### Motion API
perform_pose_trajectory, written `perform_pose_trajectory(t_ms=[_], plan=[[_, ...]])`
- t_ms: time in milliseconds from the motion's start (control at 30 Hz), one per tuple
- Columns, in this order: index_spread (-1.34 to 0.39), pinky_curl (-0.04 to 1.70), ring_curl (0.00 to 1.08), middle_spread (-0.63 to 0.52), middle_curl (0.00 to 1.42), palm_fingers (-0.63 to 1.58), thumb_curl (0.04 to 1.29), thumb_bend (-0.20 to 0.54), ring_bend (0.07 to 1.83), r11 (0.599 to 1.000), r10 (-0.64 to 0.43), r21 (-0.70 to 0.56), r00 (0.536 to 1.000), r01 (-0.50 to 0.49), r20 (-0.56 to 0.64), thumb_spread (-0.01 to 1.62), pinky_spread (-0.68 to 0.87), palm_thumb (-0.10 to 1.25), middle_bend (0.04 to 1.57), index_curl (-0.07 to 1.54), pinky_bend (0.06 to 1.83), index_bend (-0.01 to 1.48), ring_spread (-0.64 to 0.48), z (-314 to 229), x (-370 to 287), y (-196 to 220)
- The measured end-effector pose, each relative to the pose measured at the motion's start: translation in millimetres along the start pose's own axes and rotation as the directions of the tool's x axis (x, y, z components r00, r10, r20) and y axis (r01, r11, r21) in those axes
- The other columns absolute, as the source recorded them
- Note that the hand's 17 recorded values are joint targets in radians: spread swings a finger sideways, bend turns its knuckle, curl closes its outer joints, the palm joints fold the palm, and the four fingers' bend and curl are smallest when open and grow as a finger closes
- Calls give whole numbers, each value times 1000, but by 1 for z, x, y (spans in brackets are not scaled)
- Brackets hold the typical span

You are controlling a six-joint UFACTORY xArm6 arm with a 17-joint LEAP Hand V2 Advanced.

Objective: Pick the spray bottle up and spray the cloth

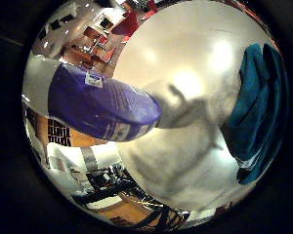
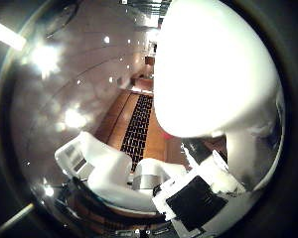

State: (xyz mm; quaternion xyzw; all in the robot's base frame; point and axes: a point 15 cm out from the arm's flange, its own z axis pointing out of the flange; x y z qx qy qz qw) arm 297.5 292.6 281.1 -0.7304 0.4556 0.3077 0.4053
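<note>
The spray bottle [image 1: 103, 102] has a purple body with a label. It fills much of the right little finger side palm view, close to the palm and held above the white table [image 1: 200, 58], where it casts a shadow. The teal cloth [image 1: 256, 102] lies on the table beyond the bottle's end, away from it. In the right thumb side palm view a large white rounded shape [image 2: 219, 69], seemingly the bottle's white part, sits close against the palm. My right hand [image 2: 139, 178] shows white and black fingers curled beside it.
Wooden furniture and shelves [image 1: 63, 132] stand past the table's edge. A wooden floor with a dark mat [image 2: 137, 124] lies below in the right thumb side palm view.
</note>
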Motion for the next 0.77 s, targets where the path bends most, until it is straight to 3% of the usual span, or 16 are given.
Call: perform_pose_trajectory(t_ms=[167, 467, 767], plan=[[-234, 486, 319, 61, 366, 83, 542, -22, 546, 999, -16, 43, 1000, 16, -7, 1037, 425, 795, 398, 448, 398, 213, 160, -15, -6, -6], [-207, 393, 276, 92, 348, 162, 518, -21, 435, 991, -72, 108, 997, 76, -39, 1043, 437, 785, 294, 383, 334, 170, 185, -46, -20, -13], [-191, 349, 261, 107, 354, 217, 505, -21, 384, 989, -32, 145, 999, 37, -33, 1038, 465, 786, 258, 342, 329, 165, 202, -71, -14, 6]])
